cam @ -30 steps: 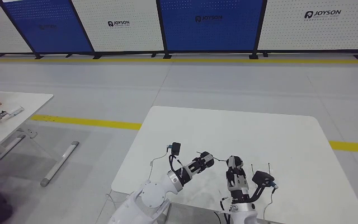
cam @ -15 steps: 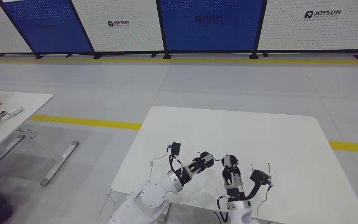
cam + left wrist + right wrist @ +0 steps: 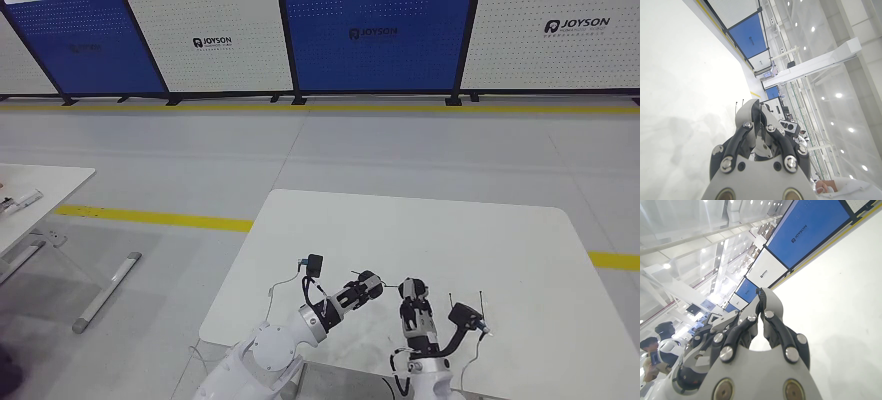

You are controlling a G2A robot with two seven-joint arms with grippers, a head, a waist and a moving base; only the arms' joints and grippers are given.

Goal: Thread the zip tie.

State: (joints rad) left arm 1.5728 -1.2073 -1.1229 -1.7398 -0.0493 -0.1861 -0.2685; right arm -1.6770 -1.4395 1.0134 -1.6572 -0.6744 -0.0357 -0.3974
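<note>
A thin black zip tie point(image 3: 390, 285) spans the short gap between my two grippers near the table's front edge. My left gripper point(image 3: 368, 285) points toward the right one and is shut on the tie's strap point(image 3: 759, 113), which runs up between its fingertips point(image 3: 751, 106). My right gripper point(image 3: 410, 292) stands close beside it and is shut on the tie's other end. The small head point(image 3: 758, 290) sticks out past its tips. In the right wrist view the left gripper point(image 3: 721, 317) sits just behind my right gripper point(image 3: 761, 295).
Two more black zip ties point(image 3: 450, 300) point(image 3: 481, 297) lie on the white table point(image 3: 420, 230) just right of the right arm, and also appear past the left gripper point(image 3: 736, 107). Grey floor lies beyond the table's edges.
The right gripper has shifted a little to the left, closer to the left gripper. The left arm has kept still.
</note>
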